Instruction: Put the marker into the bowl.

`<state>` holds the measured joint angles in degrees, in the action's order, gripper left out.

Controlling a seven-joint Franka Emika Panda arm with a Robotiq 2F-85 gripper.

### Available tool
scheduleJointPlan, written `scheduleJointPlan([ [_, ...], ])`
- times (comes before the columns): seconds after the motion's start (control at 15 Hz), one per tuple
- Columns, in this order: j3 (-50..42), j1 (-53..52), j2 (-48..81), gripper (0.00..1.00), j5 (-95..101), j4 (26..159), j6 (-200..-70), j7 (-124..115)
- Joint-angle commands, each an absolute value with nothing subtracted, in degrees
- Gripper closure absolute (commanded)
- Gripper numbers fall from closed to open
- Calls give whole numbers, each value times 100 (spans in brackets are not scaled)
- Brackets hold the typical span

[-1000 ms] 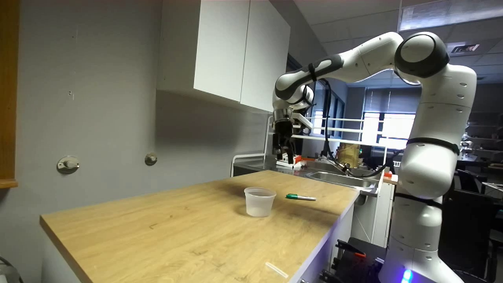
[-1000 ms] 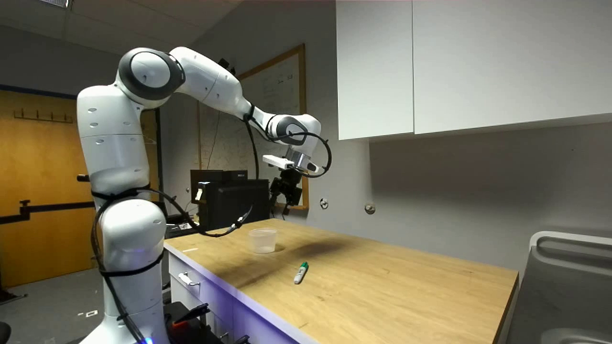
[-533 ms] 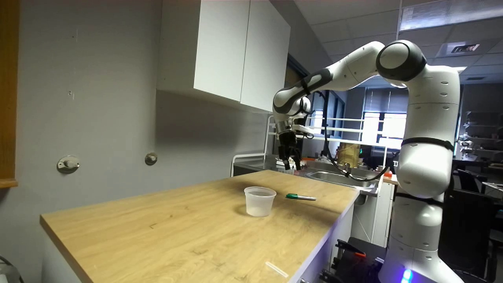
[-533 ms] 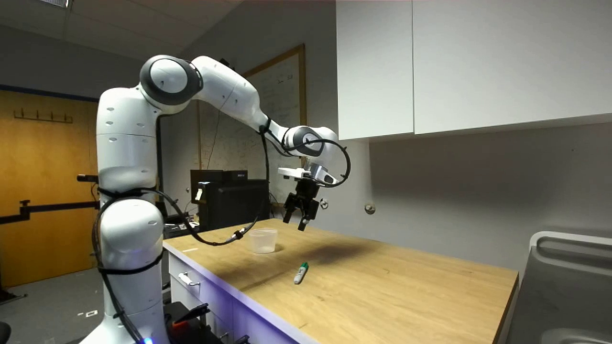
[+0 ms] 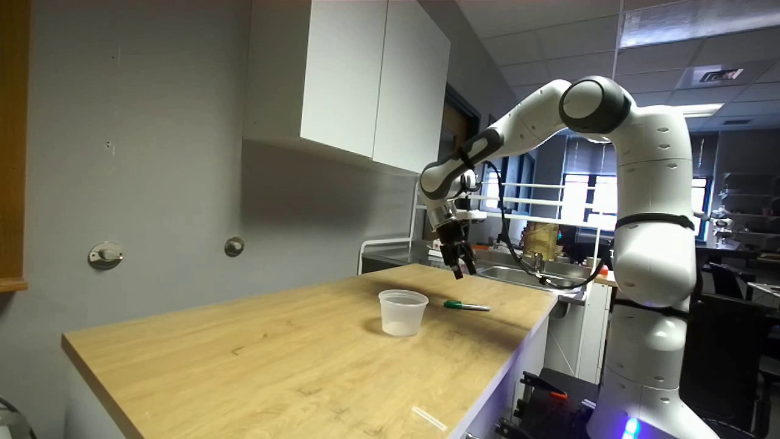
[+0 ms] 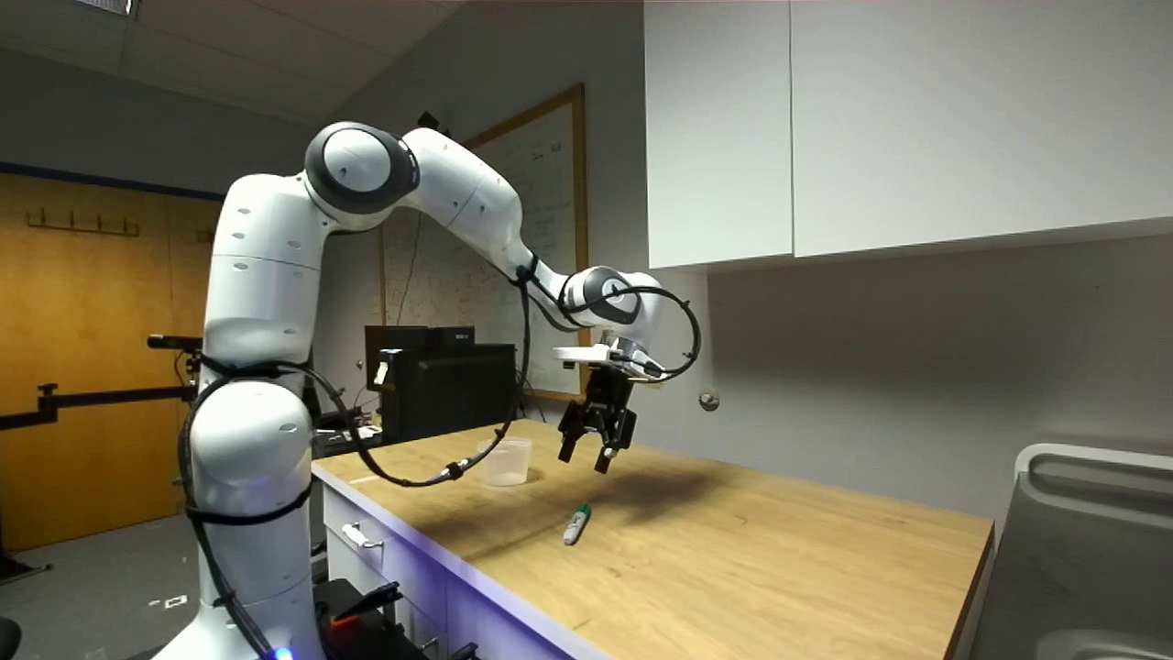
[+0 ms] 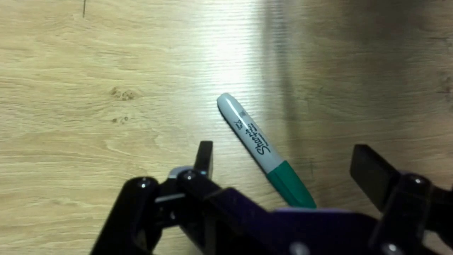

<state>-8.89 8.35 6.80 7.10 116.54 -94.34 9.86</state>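
The marker, grey with a green cap, lies flat on the wooden tabletop in both exterior views (image 5: 467, 306) (image 6: 576, 524). It also shows large and slanted in the wrist view (image 7: 256, 141), with the cap's end hidden by the gripper body. The bowl, a whitish translucent cup, stands upright beside the marker in both exterior views (image 5: 403, 316) (image 6: 508, 466). It is out of the wrist view. My black gripper is open and empty, tilted, above the tabletop and apart from the marker, in both exterior views (image 5: 465, 274) (image 6: 584, 462). In the wrist view its fingers (image 7: 283, 152) stand wide apart, either side of the marker's cap part.
The wooden tabletop (image 5: 262, 360) ends at a front edge facing the arm. White wall cabinets (image 5: 347, 79) hang above the back. A sink (image 5: 530, 277) and a white rack (image 5: 390, 241) lie beyond one end. A black monitor (image 6: 449, 390) stands past the opposite end.
My arm has swung over the tabletop and lowered, bringing the open gripper down closer to the marker. The marker and bowl have not moved.
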Motion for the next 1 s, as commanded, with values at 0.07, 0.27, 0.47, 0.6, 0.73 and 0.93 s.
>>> scheduleJointPlan([
  [0.07, -856, 940, 815, 0, 619, 11661, -9552, 1697],
  [0.27, -858, 1002, 1010, 0, 515, 11735, -9724, 2066],
  [0.47, -847, 1082, 1148, 0, 385, 11917, -9961, 2353],
  [0.6, -820, 1097, 1247, 0, 357, 12004, -10144, 2454],
  [0.73, -801, 1091, 1311, 0, 370, 12117, -10372, 2446],
  [0.93, -779, 1098, 1305, 27, 305, 12303, -10648, 2374],
])
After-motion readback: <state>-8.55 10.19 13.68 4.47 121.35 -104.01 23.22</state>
